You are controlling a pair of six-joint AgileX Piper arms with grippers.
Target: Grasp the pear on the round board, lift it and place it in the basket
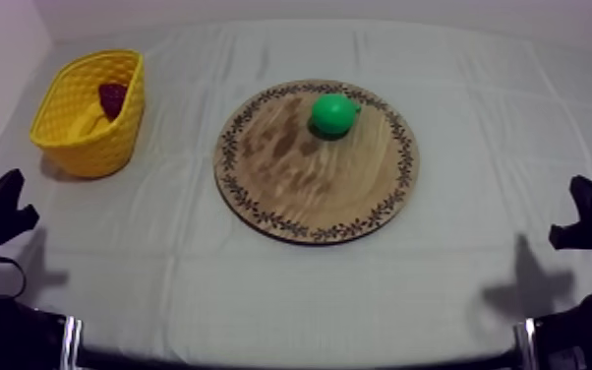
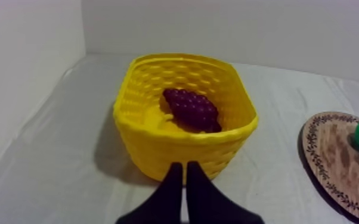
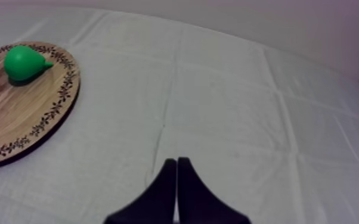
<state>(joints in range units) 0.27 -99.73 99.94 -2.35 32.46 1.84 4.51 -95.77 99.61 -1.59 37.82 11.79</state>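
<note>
Two grippers are seen clenched into narrow wedges on nothing: the left gripper well left of the wooden board, the right gripper well right of it. The pear is laid on the board near its far rim. The yellow basket, left of the board, is occupied by a bunch of grapes. Grey-white cloth is spread beneath; pale walls are seen beyond.

The board is shown in grained matt wood, the pear in smooth plastic, the yellow basket in woven-textured plastic; the cloth is seen creased and matt.
</note>
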